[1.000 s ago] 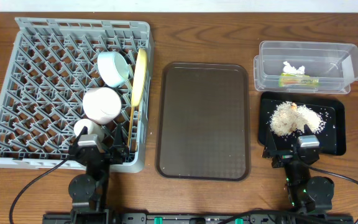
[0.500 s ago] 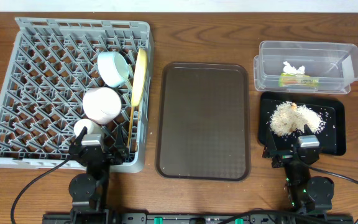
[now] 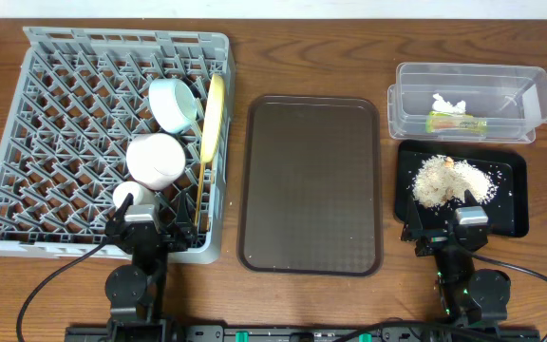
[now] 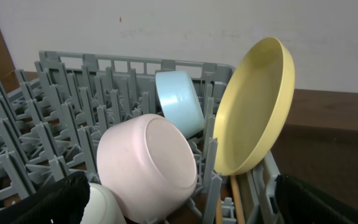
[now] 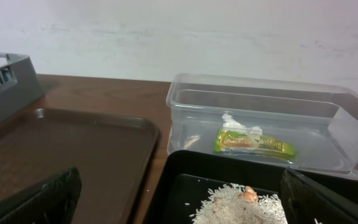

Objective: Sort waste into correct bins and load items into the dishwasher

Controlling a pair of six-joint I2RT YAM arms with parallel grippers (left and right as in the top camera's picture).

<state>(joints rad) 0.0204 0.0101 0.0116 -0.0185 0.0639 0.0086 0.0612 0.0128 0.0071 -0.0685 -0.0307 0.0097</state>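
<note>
The grey dish rack (image 3: 65, 114) holds the light blue bowl (image 3: 172, 103), pale pink bowl (image 3: 154, 159), white cup (image 3: 127, 195), upright yellow plate (image 3: 214, 116) and wooden chopsticks (image 4: 235, 196). The clear tub (image 3: 473, 100) holds the white tissue (image 3: 448, 103) and green-and-orange wrapper (image 3: 457, 123). The black tray (image 3: 509, 214) holds the rice scraps (image 3: 444, 179). My left gripper (image 3: 144, 231) is open and empty at the rack's front edge. My right gripper (image 3: 456, 237) is open and empty at the black tray's front edge.
A large dark brown serving tray (image 3: 312, 182) lies between the rack and the bins. It also shows in the right wrist view (image 5: 61, 149). A white wall runs behind the table.
</note>
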